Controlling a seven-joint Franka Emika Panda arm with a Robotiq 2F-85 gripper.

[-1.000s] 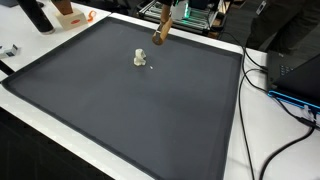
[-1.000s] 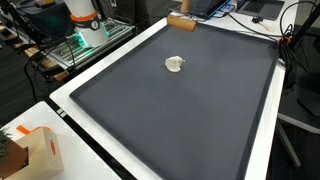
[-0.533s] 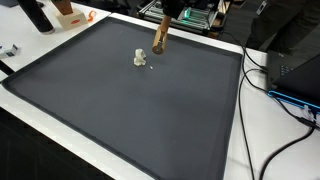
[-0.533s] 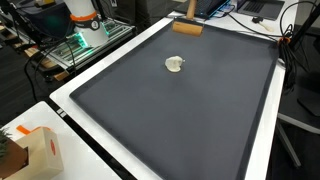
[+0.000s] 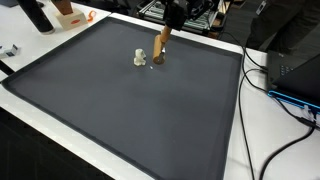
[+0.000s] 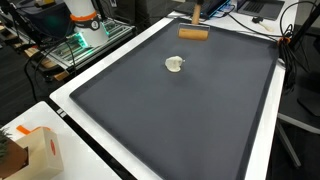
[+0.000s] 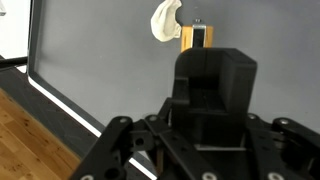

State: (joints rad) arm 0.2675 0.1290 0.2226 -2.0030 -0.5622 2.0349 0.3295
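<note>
**Operator:** Where is the wooden roller (image 5: 160, 47), and what is the pincer (image 5: 171, 20) doing?

**Technician:** The roller hangs tilted over the far part of the black mat (image 5: 120, 110), which covers the counter (image 6: 58, 97). The pincer is clenched on the roller's handle. The lower end is just beside a small white lump (image 5: 140, 57).

**Operator:** How is the roller expected to handle?

**Technician:** It is judged stiff, light and not fragile. Plain wood should give the pads fair friction. A hold at one end leaves a long free length, so a sideways load at the tip could twist the roller in the grip. A hold nearer the middle would be steadier. The lump looks very light and would probably slide at a slight nudge.

**Operator:** What cannot be verified?

**Technician:** In the wrist view the black housing (image 7: 212, 90) covers the fingertips, and only the roller's far end and the lump show beyond it. Whether the roller's lower end touches the mat cannot be told. The lump is too small to identify. The arm is cut off at the top edge in both exterior views.
</note>
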